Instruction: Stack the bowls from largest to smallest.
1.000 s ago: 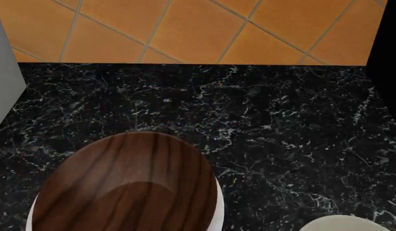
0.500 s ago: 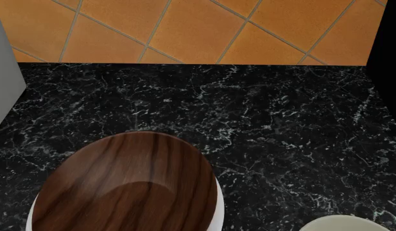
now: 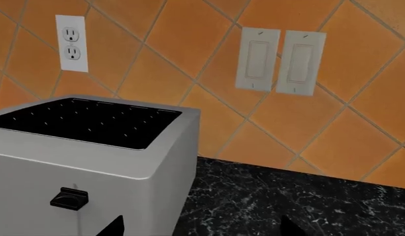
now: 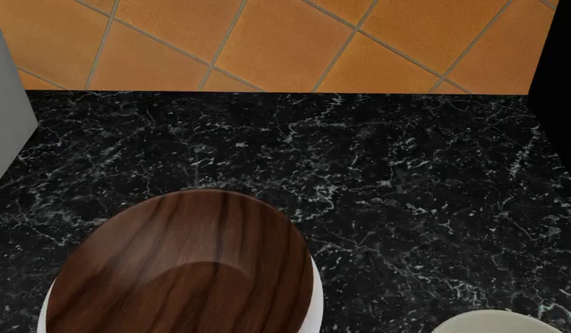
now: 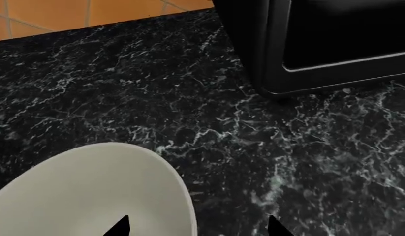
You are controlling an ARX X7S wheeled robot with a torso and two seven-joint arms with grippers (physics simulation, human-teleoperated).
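Wood bowl point(image 4: 183, 267): dark grain, shallow, nested in the white bowl; at about 7 o'clock in the head view.
White bowl point(image 4: 316, 295): only a thin rim shows around the wood bowl, on its right and lower left edges.
Cream bowl point(image 4: 493, 322): rim at about 5 o'clock in the head view, cut off by the frame edge, well apart from the stacked pair; its pale inside point(image 5: 90, 194) fills the near part of the right wrist view; leaf prints not visible.
Counter point(image 4: 406, 180): black marble with white veins, all bowls on it.
Wall point(image 4: 285, 41): orange tiles set diagonally, at 12 o'clock.
Toaster point(image 3: 90, 162): grey, dark slotted top, black lever, in the left wrist view and at the left edge of the head view, against the wall.
Outlet point(image 3: 72, 43): on the wall above the toaster.
Switches point(image 3: 280, 61): two rocker plates side by side.
Black appliance point(image 5: 333, 44): beyond the cream bowl, standing on the counter.
Left gripper point(image 3: 199, 228): two dark fingertips set wide apart, nothing between them.
Right gripper point(image 5: 197, 227): tips spread wide, over the cream bowl's rim, holding nothing.
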